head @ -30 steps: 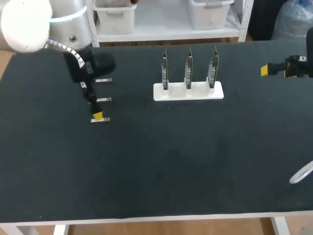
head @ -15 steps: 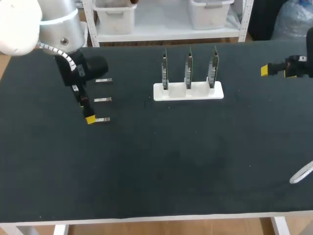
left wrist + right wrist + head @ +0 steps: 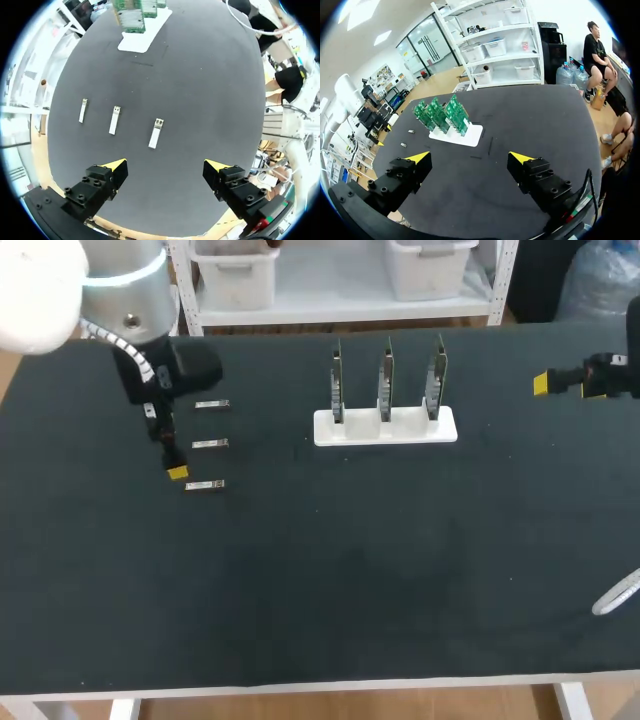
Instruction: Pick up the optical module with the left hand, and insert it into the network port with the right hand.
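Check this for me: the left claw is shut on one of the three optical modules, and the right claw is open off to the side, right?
Not quite. The left claw is open and holds nothing. The left wrist view shows all three optical modules lying on the table ahead of it, none between its fingers. The right claw is open off to the side, as you said.

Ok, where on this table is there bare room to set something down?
Most of the front half is bare, from the modules and the board stand to the near edge. The strip between modules and stand is free too. Crowded: around the modules, beside the left gripper.
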### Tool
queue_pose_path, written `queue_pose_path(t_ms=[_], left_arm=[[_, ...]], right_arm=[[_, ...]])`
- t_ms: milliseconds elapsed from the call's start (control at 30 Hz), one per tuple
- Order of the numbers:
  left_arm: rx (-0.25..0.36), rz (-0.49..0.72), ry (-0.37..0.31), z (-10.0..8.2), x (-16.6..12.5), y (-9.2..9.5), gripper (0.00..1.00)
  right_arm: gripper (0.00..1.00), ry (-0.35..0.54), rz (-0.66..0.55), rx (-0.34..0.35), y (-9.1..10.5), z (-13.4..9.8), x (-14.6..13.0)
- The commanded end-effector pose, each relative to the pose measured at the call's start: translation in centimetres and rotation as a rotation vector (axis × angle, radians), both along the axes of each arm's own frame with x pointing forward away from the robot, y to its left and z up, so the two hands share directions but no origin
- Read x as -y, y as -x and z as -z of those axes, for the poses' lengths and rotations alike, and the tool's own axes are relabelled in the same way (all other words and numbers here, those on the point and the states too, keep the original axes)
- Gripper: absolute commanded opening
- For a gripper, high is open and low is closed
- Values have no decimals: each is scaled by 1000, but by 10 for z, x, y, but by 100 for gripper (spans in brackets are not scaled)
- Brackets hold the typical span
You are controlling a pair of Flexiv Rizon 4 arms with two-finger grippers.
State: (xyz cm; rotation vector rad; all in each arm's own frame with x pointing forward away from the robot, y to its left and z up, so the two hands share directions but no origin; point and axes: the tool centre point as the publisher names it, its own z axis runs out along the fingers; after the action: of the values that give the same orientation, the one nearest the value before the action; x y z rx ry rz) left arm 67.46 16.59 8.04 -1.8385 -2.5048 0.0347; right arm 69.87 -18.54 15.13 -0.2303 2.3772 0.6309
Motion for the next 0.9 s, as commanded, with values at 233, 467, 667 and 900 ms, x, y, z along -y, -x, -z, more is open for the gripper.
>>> queue_pose_path(t_ms=[233, 467, 667, 900], left_arm=[[-20, 5, 63, 31, -3, 4, 100], [-1, -20, 73, 36, -5, 5, 100], [1, -5, 85, 39, 8, 1, 100], [-18, 8, 91, 41, 24, -7, 100]], right_arm=[[100, 0, 1, 0, 0, 0, 0], [100, 0, 1, 0, 0, 0, 0], [100, 0, 1, 0, 0, 0, 0], [100, 0, 1, 0, 0, 0, 0]])
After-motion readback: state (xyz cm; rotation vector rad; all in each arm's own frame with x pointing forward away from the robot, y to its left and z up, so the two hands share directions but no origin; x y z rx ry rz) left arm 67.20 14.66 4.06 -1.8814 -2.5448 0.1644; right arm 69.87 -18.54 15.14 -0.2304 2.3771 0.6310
